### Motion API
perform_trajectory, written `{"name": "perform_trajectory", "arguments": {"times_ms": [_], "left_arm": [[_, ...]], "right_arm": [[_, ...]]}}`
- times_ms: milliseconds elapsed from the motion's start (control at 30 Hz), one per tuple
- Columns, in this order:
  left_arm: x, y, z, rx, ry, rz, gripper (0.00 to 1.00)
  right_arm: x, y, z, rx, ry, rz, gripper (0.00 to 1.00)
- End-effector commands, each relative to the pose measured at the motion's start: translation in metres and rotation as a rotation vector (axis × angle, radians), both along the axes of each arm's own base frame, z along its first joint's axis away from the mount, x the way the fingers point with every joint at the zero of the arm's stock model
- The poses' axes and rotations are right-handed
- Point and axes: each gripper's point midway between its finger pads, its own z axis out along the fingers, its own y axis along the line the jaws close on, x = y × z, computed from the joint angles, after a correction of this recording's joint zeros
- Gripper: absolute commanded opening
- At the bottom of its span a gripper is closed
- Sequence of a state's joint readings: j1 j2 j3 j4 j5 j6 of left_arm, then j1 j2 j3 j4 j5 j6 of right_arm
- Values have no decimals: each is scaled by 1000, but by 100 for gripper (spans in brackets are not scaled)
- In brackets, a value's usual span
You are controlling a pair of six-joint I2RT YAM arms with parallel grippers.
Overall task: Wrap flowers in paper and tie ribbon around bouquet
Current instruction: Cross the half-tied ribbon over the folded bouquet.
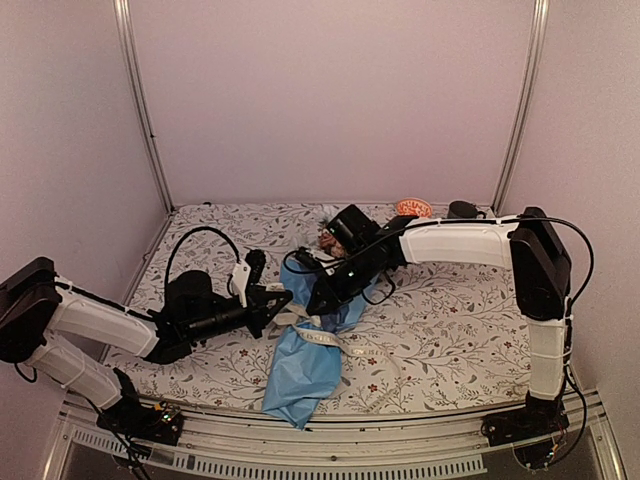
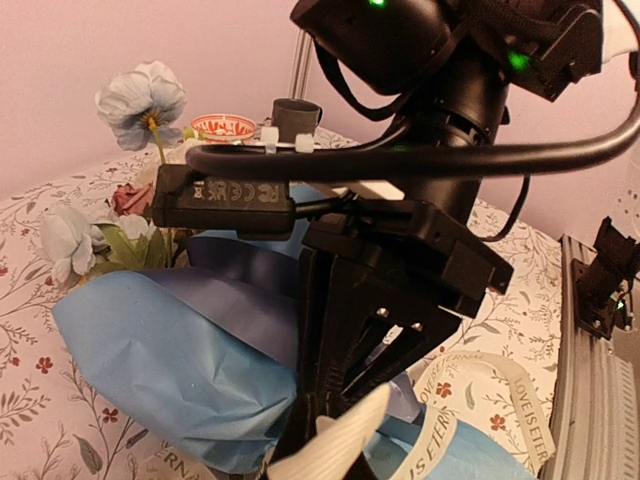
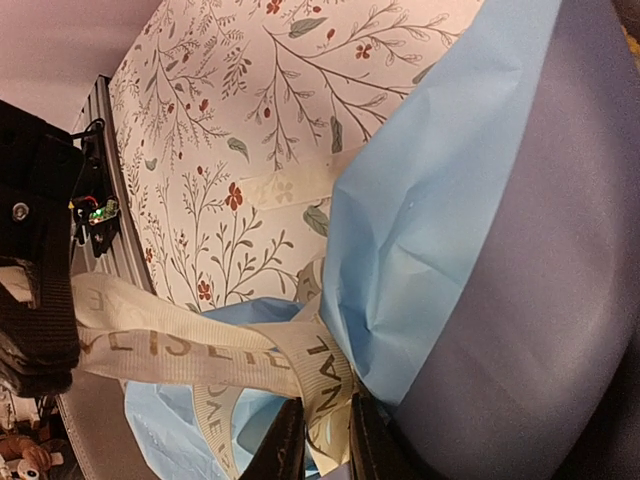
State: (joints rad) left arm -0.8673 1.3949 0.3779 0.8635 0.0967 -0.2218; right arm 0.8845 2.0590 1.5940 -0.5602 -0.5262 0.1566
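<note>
The bouquet (image 1: 310,350) lies along the middle of the table, a blue paper (image 2: 170,350) cone with its narrow end at the near edge. The flowers (image 2: 140,95) stick out of its far end. A cream ribbon (image 1: 325,338) with printed letters is looped round the cone's waist. My left gripper (image 1: 287,298) is shut on a stretch of ribbon (image 2: 345,440) at the cone's left side. My right gripper (image 3: 327,450) comes down from the right and has a fold of ribbon (image 3: 335,385) between its part-open fingers, against the paper (image 3: 440,200). The stems are hidden in the paper.
An orange-patterned bowl (image 1: 413,207) and a dark cup (image 1: 462,210) stand at the back right of the leaf-printed tablecloth (image 1: 460,320). A metal rail (image 1: 330,445) runs along the near edge. A loose ribbon tail (image 1: 385,385) trails to the front right.
</note>
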Motion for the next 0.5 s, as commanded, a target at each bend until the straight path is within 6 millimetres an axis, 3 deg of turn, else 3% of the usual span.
{"name": "perform_trajectory", "arguments": {"times_ms": [0,167,467], "left_arm": [[3,5,-5,3,4,18,0],[3,9,-11,12,15,33,0],[-1,16,-32,31,93,45,0]], "right_arm": [[1,9,6,24,-4,35,16],[-1,14,13,59,-9,62,1],[1,11,29,61,-44,44,0]]}}
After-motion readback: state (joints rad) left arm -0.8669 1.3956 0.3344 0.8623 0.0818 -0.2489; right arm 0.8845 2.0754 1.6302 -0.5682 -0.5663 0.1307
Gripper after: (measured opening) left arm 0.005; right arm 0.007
